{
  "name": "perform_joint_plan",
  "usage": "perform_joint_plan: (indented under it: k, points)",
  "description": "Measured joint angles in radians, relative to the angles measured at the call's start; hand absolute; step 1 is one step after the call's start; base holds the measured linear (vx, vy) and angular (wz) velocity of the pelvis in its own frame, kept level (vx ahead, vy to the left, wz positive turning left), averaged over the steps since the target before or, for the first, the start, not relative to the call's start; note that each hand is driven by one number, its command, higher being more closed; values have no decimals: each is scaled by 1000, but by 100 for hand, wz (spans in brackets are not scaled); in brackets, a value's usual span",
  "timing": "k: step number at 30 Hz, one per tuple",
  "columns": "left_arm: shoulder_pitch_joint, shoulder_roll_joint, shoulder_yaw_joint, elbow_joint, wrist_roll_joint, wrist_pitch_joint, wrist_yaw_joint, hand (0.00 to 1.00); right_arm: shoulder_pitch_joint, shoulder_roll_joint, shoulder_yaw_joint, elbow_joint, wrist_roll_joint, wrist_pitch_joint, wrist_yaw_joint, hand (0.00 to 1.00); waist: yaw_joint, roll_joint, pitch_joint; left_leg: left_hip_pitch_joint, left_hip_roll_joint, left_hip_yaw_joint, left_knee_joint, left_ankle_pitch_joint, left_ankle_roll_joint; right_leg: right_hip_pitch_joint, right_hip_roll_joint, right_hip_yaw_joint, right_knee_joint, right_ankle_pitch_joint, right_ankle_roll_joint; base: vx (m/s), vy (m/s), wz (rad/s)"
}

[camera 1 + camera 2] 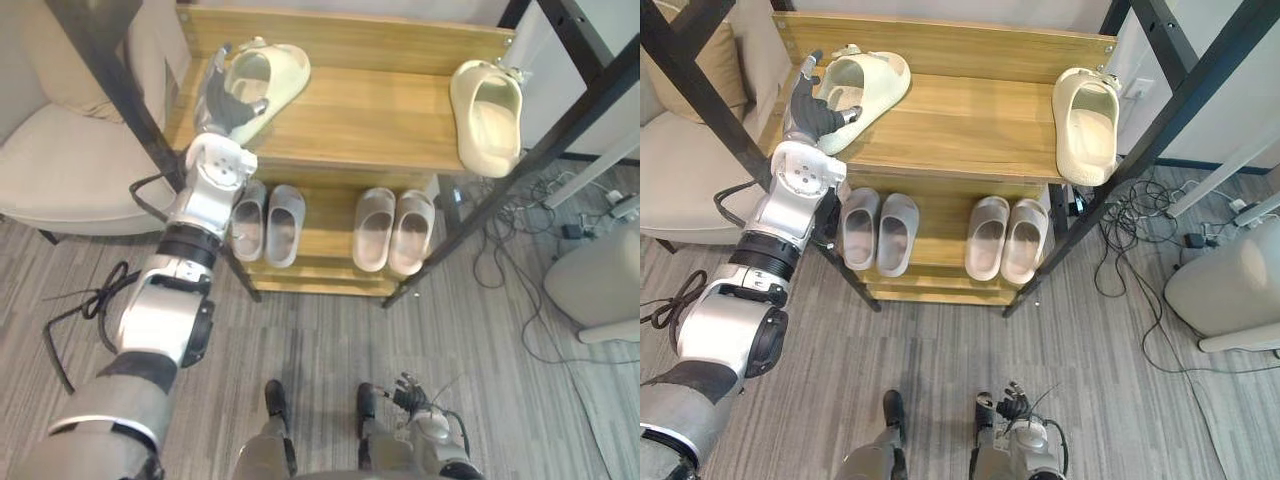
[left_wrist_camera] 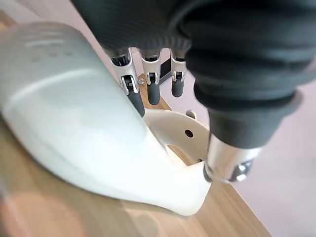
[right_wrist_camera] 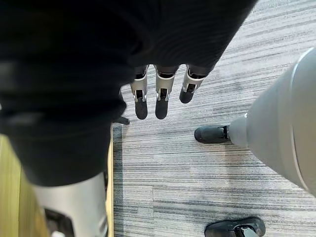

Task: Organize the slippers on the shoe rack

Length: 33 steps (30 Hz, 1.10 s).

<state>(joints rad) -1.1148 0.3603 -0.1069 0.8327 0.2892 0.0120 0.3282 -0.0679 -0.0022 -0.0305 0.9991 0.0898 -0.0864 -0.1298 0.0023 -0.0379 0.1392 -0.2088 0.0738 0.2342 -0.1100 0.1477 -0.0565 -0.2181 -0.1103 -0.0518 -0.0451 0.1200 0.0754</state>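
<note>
A cream slipper (image 1: 268,72) lies at the left end of the wooden top shelf (image 1: 350,120). My left hand (image 1: 225,100) is at its near left side, fingers along the outer wall and thumb inside the opening. In the left wrist view the fingertips (image 2: 154,94) rest behind the slipper (image 2: 74,123) and the thumb sits near its rim, not pinching it. The matching cream slipper (image 1: 487,115) sits at the shelf's right end, partly over the edge. My right hand (image 3: 158,94) hangs low over the floor with straight fingers, holding nothing.
On the lower shelf stand a grey pair (image 1: 265,220) and a beige pair (image 1: 393,228). Black slanted frame posts (image 1: 120,90) flank the rack. A pale armchair (image 1: 70,160) is at the left. Cables (image 1: 520,250) and a white container (image 1: 600,285) lie at the right.
</note>
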Motion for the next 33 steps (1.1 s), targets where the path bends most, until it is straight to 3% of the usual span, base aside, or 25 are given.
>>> perform_joint_plan:
  k: [17,33]
  points:
    - [3,4,51,-20,23,23,21,0,44,-3,7,0,-1,-1,6,0,-1,17,-15,2,0,14,0,-1,-1,5,3,7,-20,5,4,26,39,-2]
    - [-2,29,52,-48,45,36,19,0,68,-2,41,-13,-1,-1,11,0,7,6,-54,-6,13,61,0,-13,-14,-28,7,36,-21,14,-2,14,38,-8]
